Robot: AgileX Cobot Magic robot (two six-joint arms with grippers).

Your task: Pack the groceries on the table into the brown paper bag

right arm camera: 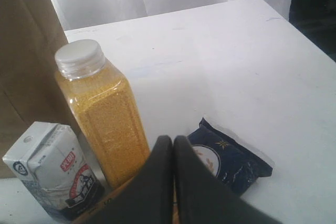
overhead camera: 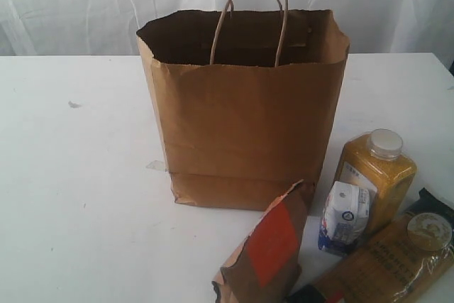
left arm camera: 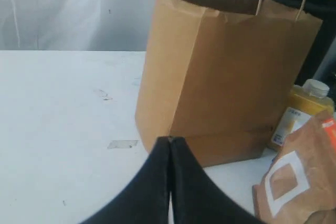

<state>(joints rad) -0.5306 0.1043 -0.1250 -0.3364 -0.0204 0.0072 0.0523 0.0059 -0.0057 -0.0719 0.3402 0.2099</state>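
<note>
The tall brown paper bag (overhead camera: 241,118) stands open and upright mid-table. To its right are the yellow white-capped bottle (overhead camera: 376,172), the small white-blue carton (overhead camera: 345,218), the brown pouch with orange-red label (overhead camera: 266,253) and the spaghetti packet (overhead camera: 386,264). My left gripper (left arm camera: 170,140) is shut and empty, raised in front of the bag (left arm camera: 226,77), with the pouch (left arm camera: 299,182) beside it. Also shut and empty, my right gripper (right arm camera: 173,139) hovers over the spaghetti packet (right arm camera: 231,161), near the bottle (right arm camera: 100,108) and carton (right arm camera: 52,166). The can and the jar are out of view. Neither gripper shows in the exterior view.
The white table (overhead camera: 71,196) stretches bare to the left of the bag, with a small scuff (overhead camera: 74,104) and a bit of tape (overhead camera: 156,165) by the bag's foot. A white curtain (overhead camera: 85,5) hangs behind the table.
</note>
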